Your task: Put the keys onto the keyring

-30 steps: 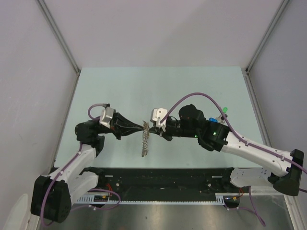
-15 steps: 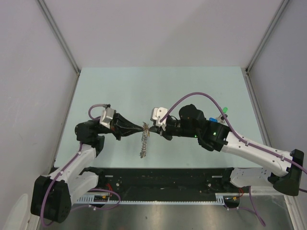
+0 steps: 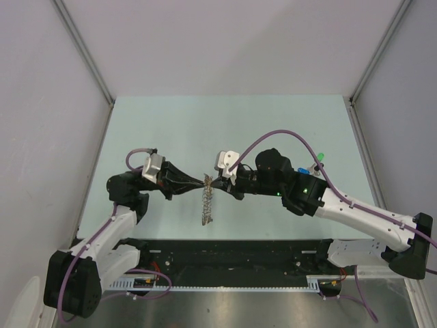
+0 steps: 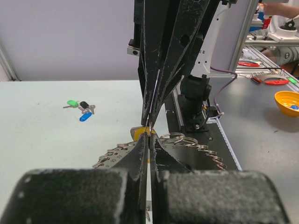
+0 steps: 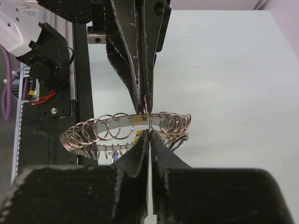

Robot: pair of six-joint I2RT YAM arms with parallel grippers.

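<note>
Pale table [image 3: 273,123] beneath, the keyring [image 3: 207,207] now hangs straighter, left end effector [image 3: 203,182] and right end effector [image 3: 215,183] both clamped on it; threading looks unfinished.

There are no words to read here. No numbers, labels or signs can be made out on anything.

Keyring [image 5: 133,118]: shiny silver metal band, thin wire rings. Keys [image 4: 84,109]: glossy plastic caps, silver metal. Right gripper [image 5: 149,134] fingers [image 5: 135,156]: matt black, scuffed, grainy. Table [image 4: 42,126]: smooth, matt.
</note>
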